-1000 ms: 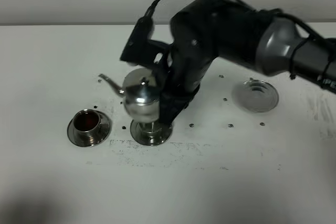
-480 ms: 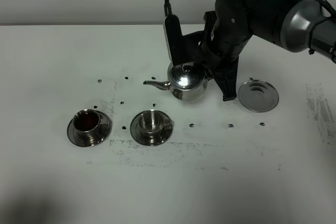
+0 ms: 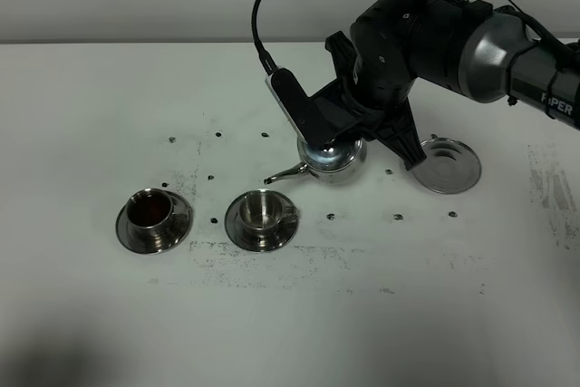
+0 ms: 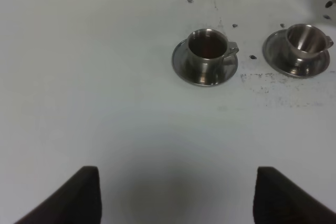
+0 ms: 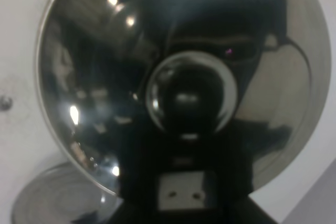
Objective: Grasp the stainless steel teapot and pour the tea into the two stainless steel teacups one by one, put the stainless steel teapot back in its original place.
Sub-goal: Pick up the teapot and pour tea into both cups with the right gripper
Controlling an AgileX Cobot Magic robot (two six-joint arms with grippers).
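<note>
My right gripper (image 3: 340,138) is shut on the stainless steel teapot (image 3: 332,158) and holds it low over the table, between the right teacup and the round steel disc (image 3: 445,166). The thin spout (image 3: 283,175) points left and slightly down. In the right wrist view the domed lid and knob (image 5: 191,98) fill the frame. The left teacup (image 3: 150,213) on its saucer holds dark reddish tea (image 4: 206,48). The right teacup (image 3: 263,212) looks shiny inside in the left wrist view (image 4: 305,39). My left gripper (image 4: 178,198) is open and empty over bare table.
The white table (image 3: 381,314) bears small dark specks and scuffs around the cups. A black cable (image 3: 258,15) loops above the right arm. A curved steel rim (image 5: 37,203) shows under the pot in the right wrist view.
The right arm has carried the teapot from above the right teacup back and to the right, towards the disc, and levelled it. The left gripper has not moved.
</note>
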